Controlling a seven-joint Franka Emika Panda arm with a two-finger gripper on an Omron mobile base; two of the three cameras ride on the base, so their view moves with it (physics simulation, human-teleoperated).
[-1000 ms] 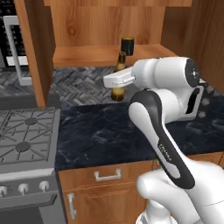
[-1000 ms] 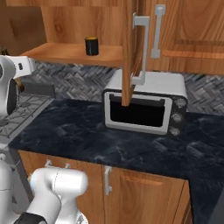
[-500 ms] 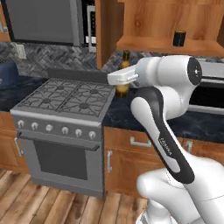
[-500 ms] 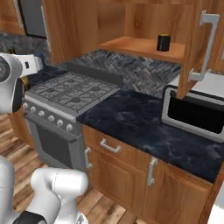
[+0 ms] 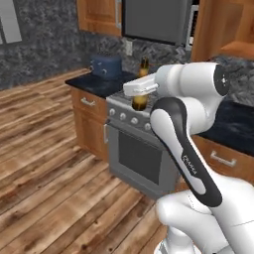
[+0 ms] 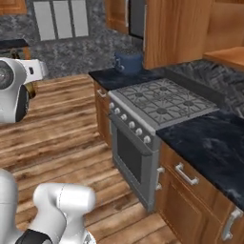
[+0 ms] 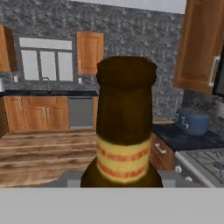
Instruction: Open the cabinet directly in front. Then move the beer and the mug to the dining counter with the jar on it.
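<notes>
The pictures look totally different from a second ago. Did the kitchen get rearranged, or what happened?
Nothing was rearranged: the base turned away from the cabinet, so both base cameras swung with it. The open cabinet, mug and toaster oven have left the views; a blue pot and the wood floor have come in. What stayed: the gripper still holds the beer, carried upright.

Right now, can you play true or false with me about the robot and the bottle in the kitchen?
1. The gripper is holding the beer. True.
2. A blue pot sits on the counter beside the stove. True.
3. The floor is white tile. False: it is brown wood.
4. The beer is lying on the floor. False: it is upright in the gripper.
</notes>
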